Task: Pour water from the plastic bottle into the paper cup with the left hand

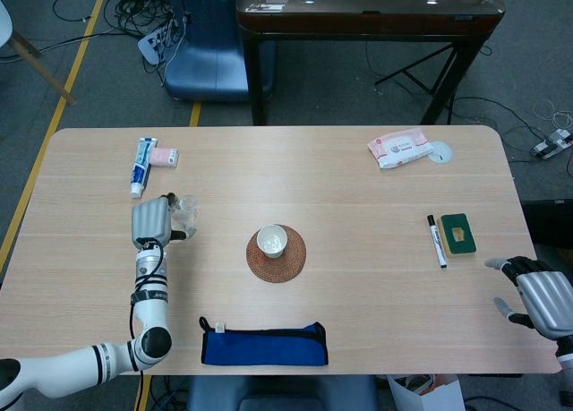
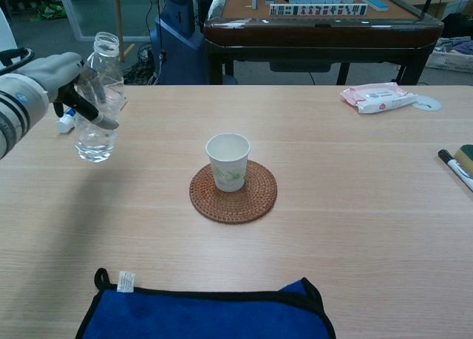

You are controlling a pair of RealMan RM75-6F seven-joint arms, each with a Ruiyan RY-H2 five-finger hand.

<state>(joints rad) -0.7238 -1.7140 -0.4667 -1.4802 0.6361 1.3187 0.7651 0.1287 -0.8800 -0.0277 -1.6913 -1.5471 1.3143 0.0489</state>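
A white paper cup (image 1: 272,241) (image 2: 228,160) stands on a round woven coaster (image 1: 277,264) (image 2: 233,200) at the table's middle. My left hand (image 1: 150,223) (image 2: 52,77) grips a clear plastic bottle (image 1: 185,212) (image 2: 99,106) well to the left of the cup. The bottle is upright and uncapped, with a little water in its bottom. Its base is at or just above the tabletop; I cannot tell which. My right hand (image 1: 540,299) hangs at the front right table edge, fingers apart and holding nothing.
A blue cloth (image 1: 264,344) (image 2: 207,313) lies at the front edge. Toothpaste (image 1: 141,165) and a small pink packet (image 1: 163,157) lie at back left, a wipes pack (image 1: 400,147) at back right. A marker (image 1: 436,241) and green sponge (image 1: 457,233) lie right.
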